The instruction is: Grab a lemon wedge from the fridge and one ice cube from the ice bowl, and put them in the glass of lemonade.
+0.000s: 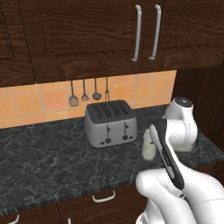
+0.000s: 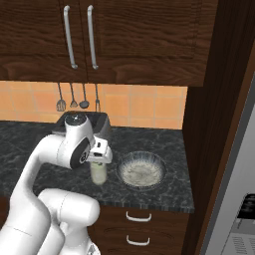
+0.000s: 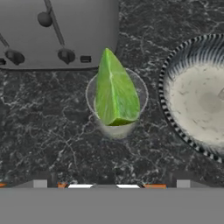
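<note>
Lemon wedge [image 3: 114,91] sits right under my hand camera, point up, over the mouth of the glass of lemonade [image 3: 116,127] on the bench [image 3: 52,131]. Claw [image 2: 101,158] is spread wide, holding nothing. Ice bowl [image 3: 168,83] lies just beside the glass, so that's my next reach, I reckon.

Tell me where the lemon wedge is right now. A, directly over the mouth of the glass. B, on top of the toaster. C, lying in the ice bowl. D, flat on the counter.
A: in the hand view the lemon wedge overlaps the rim of the glass, beside the ice bowl and below the toaster.
</note>
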Controlling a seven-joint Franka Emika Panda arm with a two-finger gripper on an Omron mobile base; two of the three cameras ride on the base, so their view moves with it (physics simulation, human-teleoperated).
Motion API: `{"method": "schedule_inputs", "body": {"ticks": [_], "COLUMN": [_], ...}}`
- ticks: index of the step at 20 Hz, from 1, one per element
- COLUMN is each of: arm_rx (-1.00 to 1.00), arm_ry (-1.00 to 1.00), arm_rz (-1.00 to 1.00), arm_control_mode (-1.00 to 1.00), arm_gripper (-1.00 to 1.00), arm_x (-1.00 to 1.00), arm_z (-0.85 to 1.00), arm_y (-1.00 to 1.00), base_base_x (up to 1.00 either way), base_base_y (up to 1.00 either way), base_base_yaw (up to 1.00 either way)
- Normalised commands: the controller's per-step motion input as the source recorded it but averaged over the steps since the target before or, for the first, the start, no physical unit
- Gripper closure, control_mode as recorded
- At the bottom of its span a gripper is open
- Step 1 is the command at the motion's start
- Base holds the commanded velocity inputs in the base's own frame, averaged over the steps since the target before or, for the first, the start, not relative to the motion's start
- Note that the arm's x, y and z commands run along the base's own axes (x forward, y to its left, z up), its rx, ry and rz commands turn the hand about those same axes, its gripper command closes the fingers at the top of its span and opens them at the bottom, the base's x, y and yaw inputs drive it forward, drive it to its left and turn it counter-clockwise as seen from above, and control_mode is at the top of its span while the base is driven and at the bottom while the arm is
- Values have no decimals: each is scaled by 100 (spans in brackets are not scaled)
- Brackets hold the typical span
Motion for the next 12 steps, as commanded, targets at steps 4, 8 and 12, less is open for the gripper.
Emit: {"method": "schedule_inputs", "body": {"ticks": [4, 8, 12], "arm_rx": [7, 7, 9], "arm_ry": [0, 0, 0], "arm_rz": [0, 0, 0], "arm_control_mode": [-100, -100, -100], "arm_gripper": [-100, -100, -100], "arm_x": [-56, -42, -41], "arm_z": [32, 69, 93], "arm_y": [-16, 0, 0], "base_base_x": [0, 0, 0], "base_base_y": [0, 0, 0], "base_base_yaw": [0, 0, 0]}}
